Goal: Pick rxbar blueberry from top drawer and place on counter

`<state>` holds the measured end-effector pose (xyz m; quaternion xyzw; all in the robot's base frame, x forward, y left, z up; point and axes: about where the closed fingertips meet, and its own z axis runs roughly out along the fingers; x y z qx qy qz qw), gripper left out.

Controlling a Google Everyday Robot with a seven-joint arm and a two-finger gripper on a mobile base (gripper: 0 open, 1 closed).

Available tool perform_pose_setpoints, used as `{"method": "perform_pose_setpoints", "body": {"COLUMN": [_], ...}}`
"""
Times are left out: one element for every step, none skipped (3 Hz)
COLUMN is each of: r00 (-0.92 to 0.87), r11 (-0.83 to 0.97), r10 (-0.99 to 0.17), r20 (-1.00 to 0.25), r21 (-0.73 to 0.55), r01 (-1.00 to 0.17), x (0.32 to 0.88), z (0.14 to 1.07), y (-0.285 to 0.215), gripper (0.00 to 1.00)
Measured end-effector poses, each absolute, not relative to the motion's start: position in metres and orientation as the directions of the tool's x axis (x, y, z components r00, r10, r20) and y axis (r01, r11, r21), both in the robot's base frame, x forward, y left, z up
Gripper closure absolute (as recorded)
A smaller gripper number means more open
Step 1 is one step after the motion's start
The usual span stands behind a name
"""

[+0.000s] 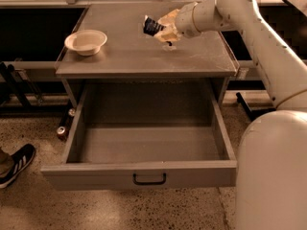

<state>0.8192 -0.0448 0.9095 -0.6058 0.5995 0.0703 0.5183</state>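
The top drawer (139,174) stands pulled fully open, and its inside shows nothing. My gripper (165,30) is over the middle of the counter (124,56), toward the back. It is opening around the rxbar blueberry (152,26), a dark navy bar that sticks out to the left of the fingers. The bar is tilted, a little above the counter surface.
A white bowl (86,41) sits on the counter's left side. Two cans (63,131) lie on the floor left of the drawer. A person's shoe (14,164) is at the lower left. My base (273,176) stands at the drawer's right.
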Motion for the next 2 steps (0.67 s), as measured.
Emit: {"method": "perform_pose_setpoints", "body": {"r00": [0.257, 0.257], "r11": [0.279, 0.279], "r10": [-0.649, -0.649], "r20": [-0.716, -0.716], "r21": [-0.538, -0.538], "r01": [-0.796, -0.796], "x": [0.8238, 0.8238], "z": [0.9083, 0.9083], "y": [-0.0521, -0.0521], "gripper": [0.00, 0.00]}}
